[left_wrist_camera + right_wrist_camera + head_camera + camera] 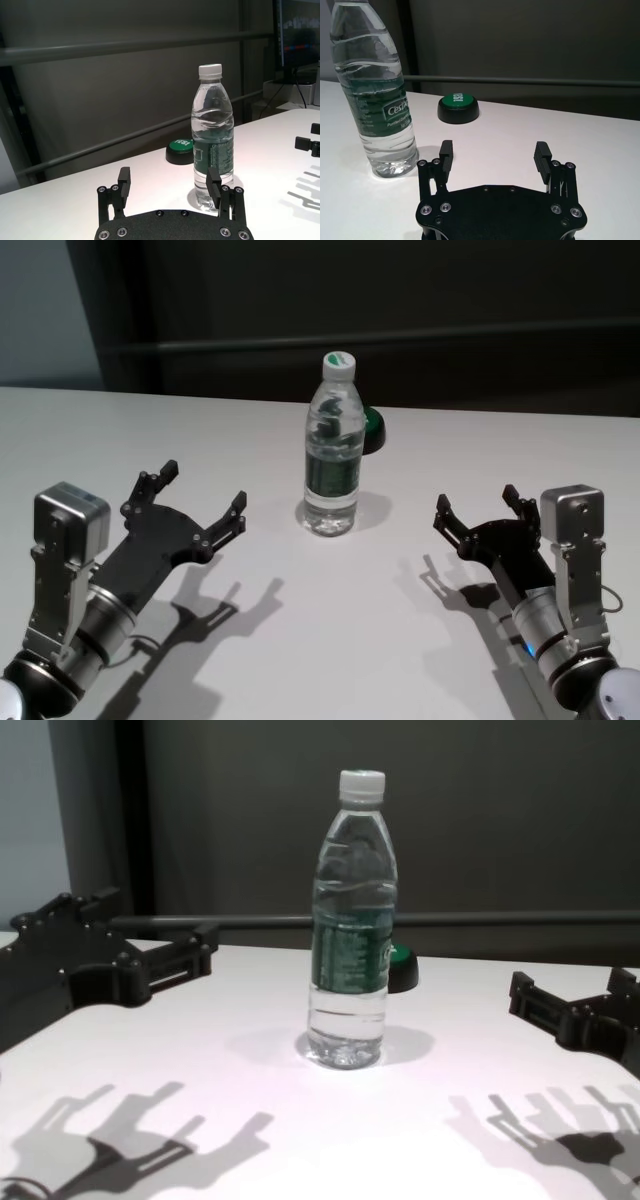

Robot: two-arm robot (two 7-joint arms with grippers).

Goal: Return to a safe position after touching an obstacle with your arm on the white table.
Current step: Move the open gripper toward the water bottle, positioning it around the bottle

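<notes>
The obstacle, a clear water bottle [332, 445] with a white cap and dark green label, stands upright mid-table on the white table [330, 630]. It also shows in the left wrist view [212, 145], the right wrist view [375, 95] and the chest view [350, 920]. My left gripper [198, 498] is open and empty, hovering left of the bottle, apart from it; its fingers [123, 181] show in the left wrist view. My right gripper [478, 505] is open and empty, right of the bottle and apart from it; its fingers [540, 155] show in the right wrist view.
A small black-based, green-topped button [372, 430] sits just behind the bottle to the right, also in the right wrist view [458, 107] and the left wrist view [181, 151]. The table's far edge [480, 410] meets a dark wall.
</notes>
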